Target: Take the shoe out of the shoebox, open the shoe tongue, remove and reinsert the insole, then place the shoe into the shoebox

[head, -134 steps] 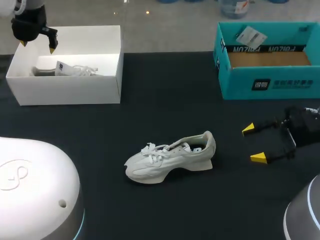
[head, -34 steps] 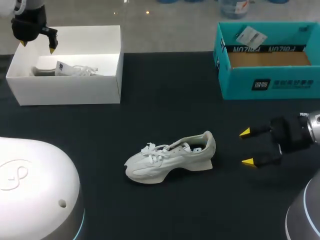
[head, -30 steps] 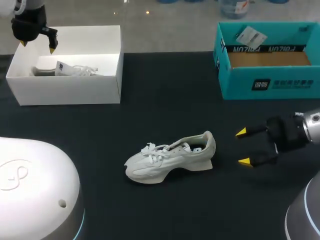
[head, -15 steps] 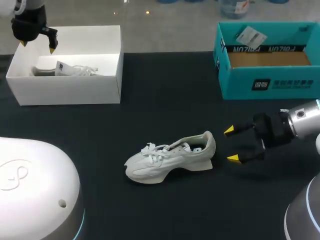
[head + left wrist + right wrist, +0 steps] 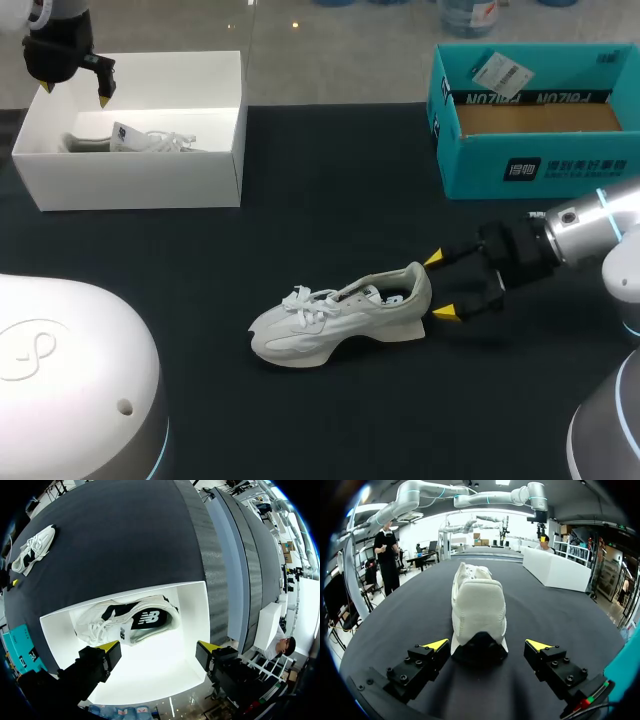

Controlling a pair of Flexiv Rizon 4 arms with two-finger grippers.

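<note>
Now, with my right gripper (image 5: 439, 286) spread wide just right of the heel of the white sneaker (image 5: 340, 315), standing on its sole mid black table (image 5: 330, 200), I should centre that heel between the jaws and close evenly, not shove it left.

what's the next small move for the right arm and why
Probably ease the right gripper forward a little: it is open and lined up with the heel of the shoe, its tips barely reaching it and not touching, so closing now would likely miss.

Left claw (image 5: 160, 646), spread wide, hangs above shoe (image 5: 127, 625) in white shoebox (image 5: 160, 680).
</note>
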